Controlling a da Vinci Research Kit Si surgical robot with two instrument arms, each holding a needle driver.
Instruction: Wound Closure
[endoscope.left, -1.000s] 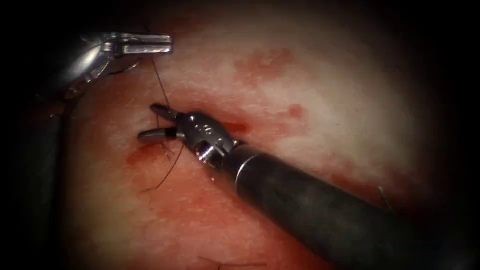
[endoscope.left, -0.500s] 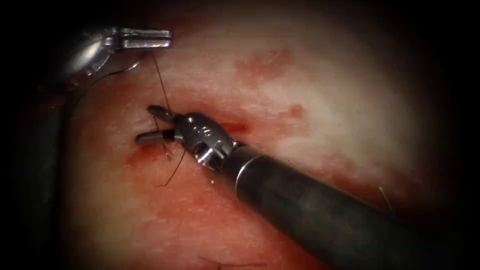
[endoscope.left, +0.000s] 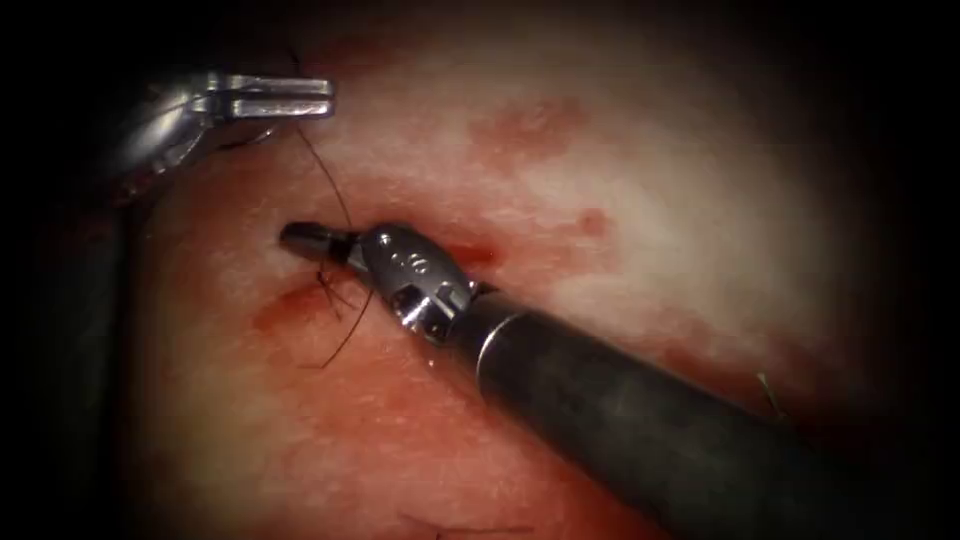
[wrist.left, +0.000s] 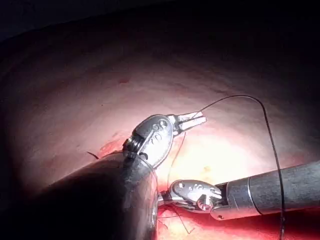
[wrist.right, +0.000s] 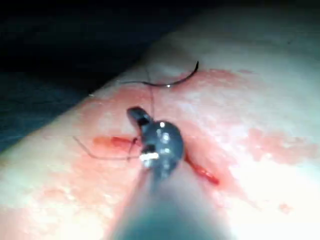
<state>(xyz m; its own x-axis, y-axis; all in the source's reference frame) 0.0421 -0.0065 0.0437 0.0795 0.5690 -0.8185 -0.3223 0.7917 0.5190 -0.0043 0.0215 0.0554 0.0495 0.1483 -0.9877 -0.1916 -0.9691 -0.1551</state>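
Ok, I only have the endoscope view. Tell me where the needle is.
Observer: In the right wrist view the needle lies loose on the tissue, beyond the right tool. Neither tool holds it.
Operator: Give me the thread past the left tool.
Observer: In the left wrist view the thread leaves the left tool, whose jaws are shut on it, in a wide arc and crosses the right tool's shaft.
Operator: Say what the right jaws have.
Observer: In the right wrist view they are shut at the cut, seemingly on the thread, and a loose end trails over the tissue.
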